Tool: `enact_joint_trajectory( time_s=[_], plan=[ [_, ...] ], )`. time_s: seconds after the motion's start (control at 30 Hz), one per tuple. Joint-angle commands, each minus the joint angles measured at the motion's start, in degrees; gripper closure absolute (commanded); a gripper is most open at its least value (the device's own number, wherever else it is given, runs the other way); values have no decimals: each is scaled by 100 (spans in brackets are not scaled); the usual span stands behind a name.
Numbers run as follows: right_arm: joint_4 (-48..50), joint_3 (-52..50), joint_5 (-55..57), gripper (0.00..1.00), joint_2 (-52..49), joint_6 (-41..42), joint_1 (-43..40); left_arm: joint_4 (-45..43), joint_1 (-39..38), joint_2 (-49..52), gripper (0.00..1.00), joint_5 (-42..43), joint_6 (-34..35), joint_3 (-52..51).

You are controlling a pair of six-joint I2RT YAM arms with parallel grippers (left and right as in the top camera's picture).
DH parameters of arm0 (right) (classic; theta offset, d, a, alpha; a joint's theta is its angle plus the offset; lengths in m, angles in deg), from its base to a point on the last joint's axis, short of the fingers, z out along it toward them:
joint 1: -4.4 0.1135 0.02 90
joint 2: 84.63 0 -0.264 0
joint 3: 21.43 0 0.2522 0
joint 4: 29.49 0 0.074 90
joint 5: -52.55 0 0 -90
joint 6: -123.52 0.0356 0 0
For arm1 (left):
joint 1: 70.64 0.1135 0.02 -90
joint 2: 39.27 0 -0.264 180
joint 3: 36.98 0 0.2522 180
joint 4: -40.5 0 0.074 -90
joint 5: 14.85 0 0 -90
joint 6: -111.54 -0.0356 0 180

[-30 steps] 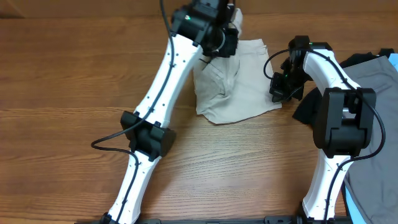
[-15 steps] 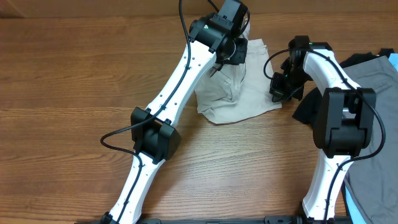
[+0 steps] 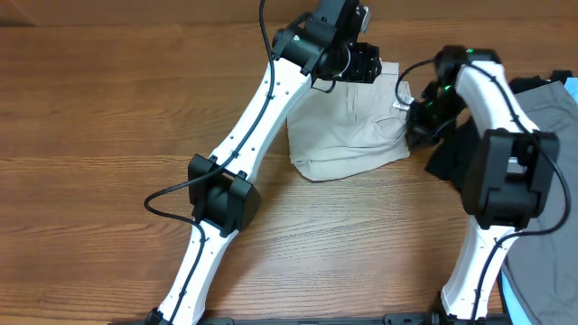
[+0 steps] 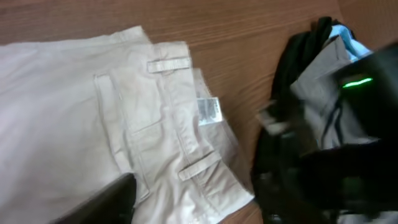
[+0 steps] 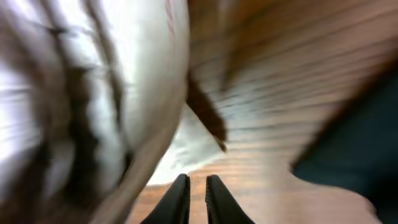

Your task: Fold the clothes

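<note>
The clothes, beige shorts (image 3: 348, 131), lie folded into a rough square at mid-table. The left wrist view shows their waistband (image 4: 168, 118), belt loops and small white tag (image 4: 209, 111) lying flat. My left gripper (image 3: 361, 65) hovers over the shorts' far edge. It is open, with one dark finger (image 4: 106, 202) at the lower left and only flat cloth under the jaws. My right gripper (image 3: 417, 116) is at the shorts' right edge. Its fingertips (image 5: 180, 186) stand a narrow slit apart, bare wood showing between them and cloth just to their left. The right wrist view is blurred.
A grey garment (image 3: 546, 117) and a black garment (image 3: 447, 161) lie at the right, close behind my right arm. Something light blue (image 3: 515, 302) shows at the bottom right corner. Bare wood table (image 3: 108, 135) stretches to the left and front.
My left gripper swung right across the shorts, opened and let the cloth drop flat. My right arm lifted slightly at the shorts' right edge and its fingers parted slightly.
</note>
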Motion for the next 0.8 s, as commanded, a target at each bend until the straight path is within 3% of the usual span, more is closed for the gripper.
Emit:
enact_joint_trajectory(
  time_s=[0.0, 0.07, 0.13, 0.3, 0.47, 0.77],
  plan=[
    [-273, 382, -26, 86, 761, -87, -63, 280, 254, -55, 58, -232, -162, 13],
    [-374, 382, -133, 89, 898, -92, -24, 483, 304, -55, 71, -621, -164, 13],
    [-402, 382, -315, 96, 938, -116, 39, 584, 315, -55, 76, -951, -166, -9],
    [203, 378, -1290, 96, 933, -693, 243, 544, 317, -55, 90, -1458, -166, -195],
    [942, 219, -1405, 96, 922, -682, 385, 52, 299, -55, 94, -1392, -162, -796],
    [2116, -1519, -400, 96, 916, -146, 472, -546, 269, -55, 94, -1067, -162, -1624]
  ],
)
